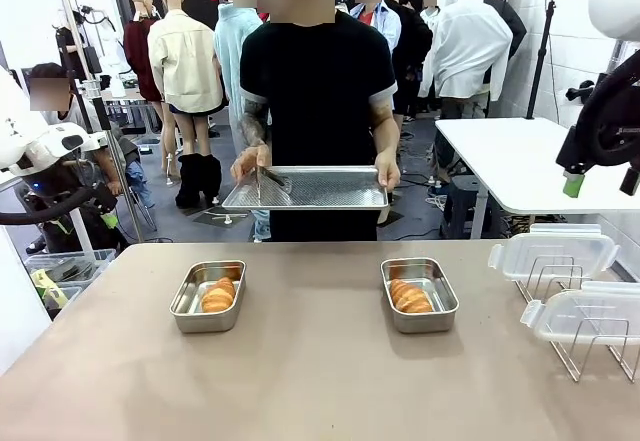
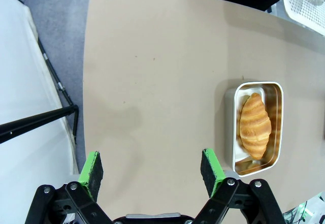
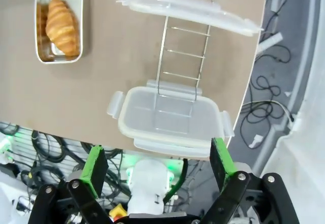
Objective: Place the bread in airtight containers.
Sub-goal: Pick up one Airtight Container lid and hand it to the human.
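Note:
Two small steel airtight containers stand on the table, the left one [image 1: 207, 297] and the right one [image 1: 419, 294]. Each holds a golden croissant: left bread [image 1: 219, 295], right bread [image 1: 409, 296]. In the left wrist view my left gripper [image 2: 152, 172] hangs open high over bare tabletop, with the left container [image 2: 256, 128] and its bread [image 2: 254, 125] off to the side. My right gripper [image 3: 158, 163] is open above a clear lid [image 3: 167, 117]; the right container [image 3: 59, 21] and its bread [image 3: 61, 19] lie farther off. The right gripper [image 1: 598, 183] hangs above the table's right side.
A person across the table holds a large flat metal tray [image 1: 306, 189] and tongs [image 1: 274, 178]. Two clear lids [image 1: 553, 253] [image 1: 585, 315] lean in a wire rack [image 1: 580, 346] at the table's right edge. A white table [image 1: 530, 161] stands behind on the right.

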Robot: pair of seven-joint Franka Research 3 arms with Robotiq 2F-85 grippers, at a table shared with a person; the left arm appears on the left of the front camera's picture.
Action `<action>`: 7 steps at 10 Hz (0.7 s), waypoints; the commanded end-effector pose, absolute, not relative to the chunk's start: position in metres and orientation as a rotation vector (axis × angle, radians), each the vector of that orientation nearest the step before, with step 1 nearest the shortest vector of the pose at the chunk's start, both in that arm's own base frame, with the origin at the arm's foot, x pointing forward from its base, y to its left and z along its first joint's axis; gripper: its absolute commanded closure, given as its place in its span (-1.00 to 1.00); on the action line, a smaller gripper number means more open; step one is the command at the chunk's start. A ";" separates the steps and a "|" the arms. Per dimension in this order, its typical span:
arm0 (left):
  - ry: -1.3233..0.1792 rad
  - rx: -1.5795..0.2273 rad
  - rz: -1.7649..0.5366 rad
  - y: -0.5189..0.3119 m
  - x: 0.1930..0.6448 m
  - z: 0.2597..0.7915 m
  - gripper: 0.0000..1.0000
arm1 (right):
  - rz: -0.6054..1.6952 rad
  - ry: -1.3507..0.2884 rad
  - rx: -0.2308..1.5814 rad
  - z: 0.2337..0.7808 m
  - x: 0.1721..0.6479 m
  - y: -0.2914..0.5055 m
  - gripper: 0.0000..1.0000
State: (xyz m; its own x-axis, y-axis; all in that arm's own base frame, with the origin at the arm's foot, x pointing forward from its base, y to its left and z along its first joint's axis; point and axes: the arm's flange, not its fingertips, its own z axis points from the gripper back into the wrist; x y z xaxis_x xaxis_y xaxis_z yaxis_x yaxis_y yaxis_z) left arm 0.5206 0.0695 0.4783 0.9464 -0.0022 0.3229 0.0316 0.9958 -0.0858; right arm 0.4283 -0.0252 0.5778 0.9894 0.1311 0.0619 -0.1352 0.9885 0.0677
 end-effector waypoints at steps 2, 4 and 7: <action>-0.327 -0.080 -0.022 0.070 0.519 0.480 -1.00 | 0.146 -0.033 0.067 0.580 0.429 -0.007 -1.00; -0.327 -0.080 -0.022 0.070 0.519 0.480 -1.00 | 0.146 -0.033 0.067 0.580 0.429 -0.007 -1.00; -0.327 -0.080 -0.022 0.070 0.519 0.480 -1.00 | 0.146 -0.033 0.067 0.580 0.429 -0.007 -1.00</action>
